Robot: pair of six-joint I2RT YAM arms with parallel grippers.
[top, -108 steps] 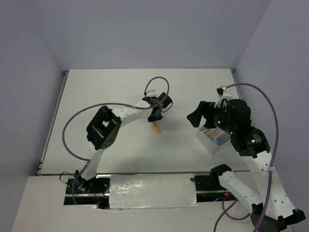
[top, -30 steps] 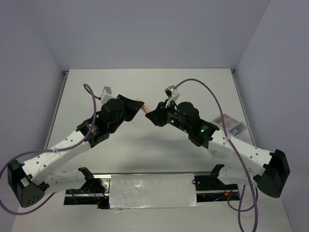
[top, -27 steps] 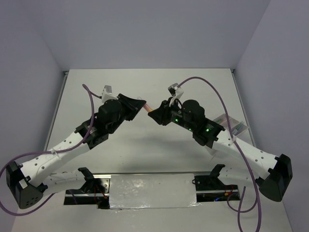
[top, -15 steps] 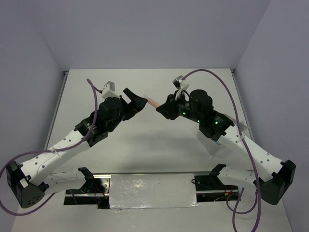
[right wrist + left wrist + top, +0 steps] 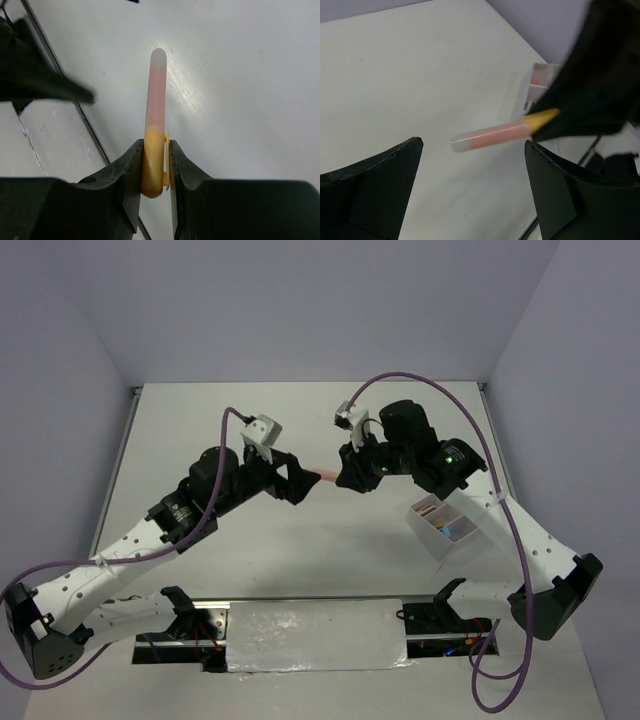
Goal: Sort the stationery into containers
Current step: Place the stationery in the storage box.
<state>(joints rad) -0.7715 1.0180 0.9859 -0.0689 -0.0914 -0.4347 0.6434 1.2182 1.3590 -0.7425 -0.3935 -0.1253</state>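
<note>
Projecting from the right gripper, a pink marker is clamped by its yellow cap. The left gripper is spread wide near the free end, empty.

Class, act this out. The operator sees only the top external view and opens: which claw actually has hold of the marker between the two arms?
Observer: The right wrist view shows the right claw shut on the marker, gripping its yellow cap end.
Operator: What is the left claw doing?
Observer: In the left wrist view the left claw stands wide open. Its fingers are on either side of the marker's pink end, and neither touches it.
Operator: How much of the marker is inside the right grip?
Observer: Only the cap sits between the right fingers. The whole pink barrel, with its pale rounded tip, sticks out free.
</note>
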